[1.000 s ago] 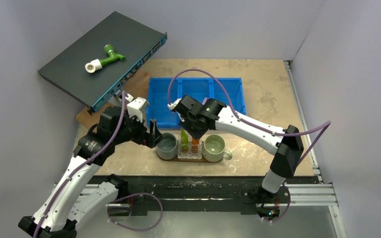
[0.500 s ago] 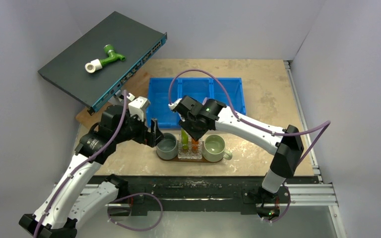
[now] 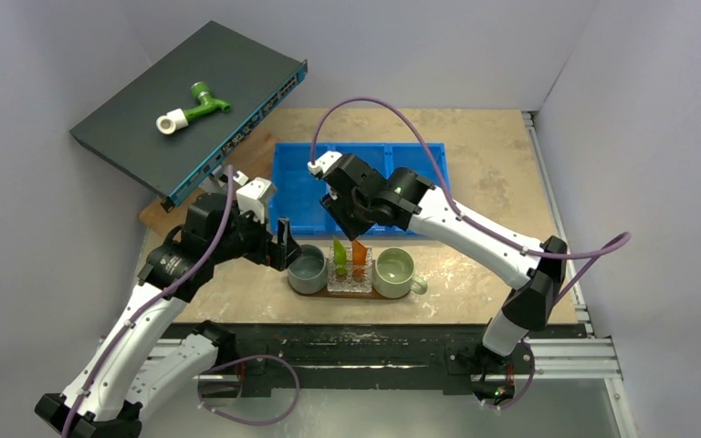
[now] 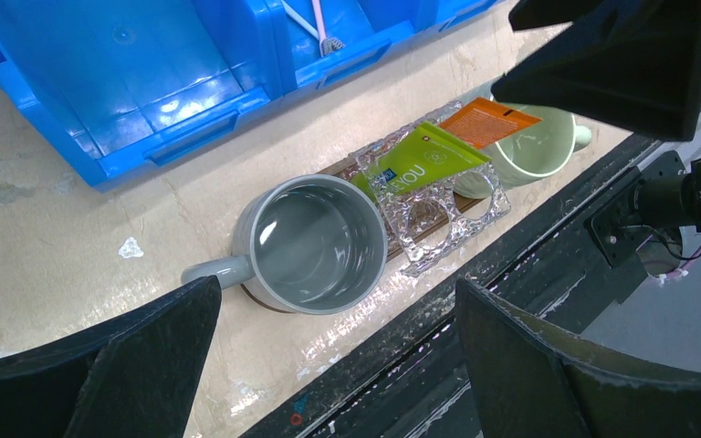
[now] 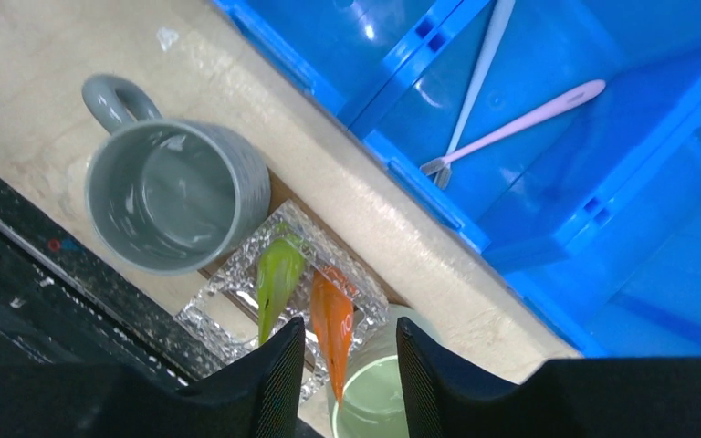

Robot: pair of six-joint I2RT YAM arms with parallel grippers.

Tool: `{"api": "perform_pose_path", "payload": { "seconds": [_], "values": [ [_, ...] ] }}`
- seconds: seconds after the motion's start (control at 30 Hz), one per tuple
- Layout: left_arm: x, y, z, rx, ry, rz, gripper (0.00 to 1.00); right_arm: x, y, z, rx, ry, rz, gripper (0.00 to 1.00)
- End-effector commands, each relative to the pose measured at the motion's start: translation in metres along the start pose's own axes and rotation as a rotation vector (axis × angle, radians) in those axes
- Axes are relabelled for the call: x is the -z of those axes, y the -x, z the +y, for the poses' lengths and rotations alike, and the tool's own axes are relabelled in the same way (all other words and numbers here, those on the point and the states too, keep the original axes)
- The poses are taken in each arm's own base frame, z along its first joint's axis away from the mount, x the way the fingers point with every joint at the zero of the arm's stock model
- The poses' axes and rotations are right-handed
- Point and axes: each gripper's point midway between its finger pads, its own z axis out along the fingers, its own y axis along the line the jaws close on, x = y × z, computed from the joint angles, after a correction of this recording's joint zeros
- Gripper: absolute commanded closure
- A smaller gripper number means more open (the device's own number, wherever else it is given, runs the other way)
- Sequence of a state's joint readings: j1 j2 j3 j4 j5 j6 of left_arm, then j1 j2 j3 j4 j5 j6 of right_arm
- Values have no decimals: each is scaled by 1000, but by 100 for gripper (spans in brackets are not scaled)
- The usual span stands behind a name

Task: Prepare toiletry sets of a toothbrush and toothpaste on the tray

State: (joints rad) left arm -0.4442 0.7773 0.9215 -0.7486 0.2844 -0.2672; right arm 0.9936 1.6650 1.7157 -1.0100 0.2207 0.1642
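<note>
Right gripper (image 5: 350, 336) spread, empty, above orange tube (image 5: 331, 319), lime-green tube (image 5: 277, 278) alongside in clear holder (image 5: 217, 319), left gripper (image 4: 338, 283) spread wide, pink toothbrush (image 5: 529, 114) and pale toothbrush (image 5: 479, 68) in blue bin (image 5: 420, 187).

Reaches forward from the near left with the left arm, elbow bent, left gripper (image 3: 285, 245) raised and spread fully wide, holding nothing. Stretches the right arm inward over the middle, wrist tipped downward, right gripper (image 3: 351, 226) about as high, jaws parted partway, empty.
</note>
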Motion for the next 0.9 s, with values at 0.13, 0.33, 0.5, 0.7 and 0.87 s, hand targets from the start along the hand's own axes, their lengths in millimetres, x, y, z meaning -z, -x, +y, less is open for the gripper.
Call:
{"api": "perform_pose_path", "payload": {
  "seconds": [0.13,0.33,0.5,0.7,0.87],
  "values": [
    [0,11,-1,-35,-9,-44,1,4,48,-35,-94,-76,-149,54],
    [1,12,-1,-36,-6,-49,1,-32,53,-57,-164,-42,-133,54],
    [2,12,-1,-36,-7,-53,1,-63,56,-67,-195,-25,-113,53],
    [3,12,-1,-38,-6,-54,1,-105,52,-79,-240,-27,-75,52],
    [2,12,0,-38,-1,-50,1,-138,46,-83,-267,-23,-46,51]
  ]
}}
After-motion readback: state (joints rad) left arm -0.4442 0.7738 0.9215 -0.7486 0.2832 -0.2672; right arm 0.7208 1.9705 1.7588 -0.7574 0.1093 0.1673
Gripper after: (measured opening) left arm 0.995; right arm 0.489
